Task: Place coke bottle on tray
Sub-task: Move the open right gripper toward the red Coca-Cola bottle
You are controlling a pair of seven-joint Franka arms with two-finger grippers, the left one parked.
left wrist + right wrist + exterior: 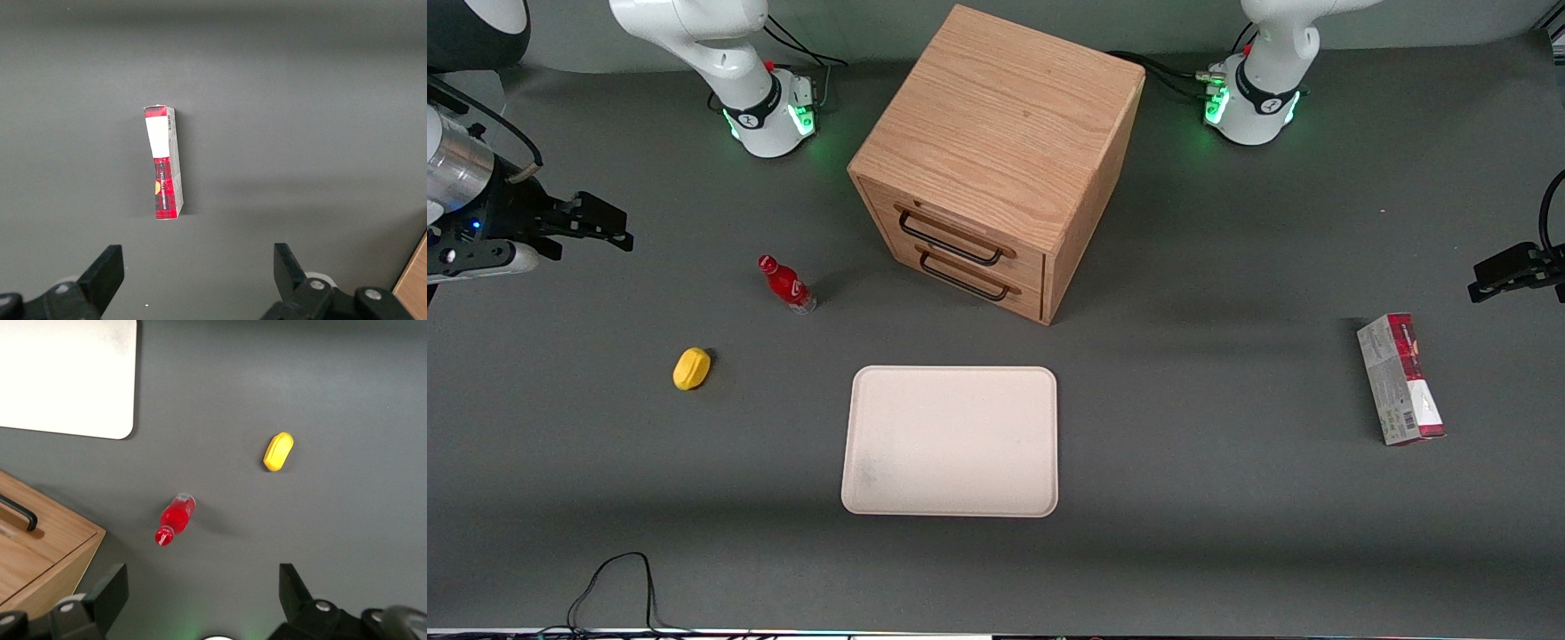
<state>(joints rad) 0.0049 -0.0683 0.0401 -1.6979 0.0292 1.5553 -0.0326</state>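
The coke bottle (785, 284) is a tiny red bottle with a red cap and clear base, lying on its side on the grey table beside the wooden drawer cabinet (996, 160). It also shows in the right wrist view (176, 518). The cream tray (951, 441) lies flat, nearer the front camera than the cabinet, with nothing on it; its corner shows in the right wrist view (67, 377). My gripper (609, 229) hovers high above the table toward the working arm's end, well away from the bottle. In the wrist view the gripper (203, 593) is open and empty.
A small yellow object (692, 368) lies on the table nearer the front camera than the bottle, also in the right wrist view (278, 451). A red-and-grey carton box (1400, 379) lies toward the parked arm's end. A black cable (614, 587) loops at the table's front edge.
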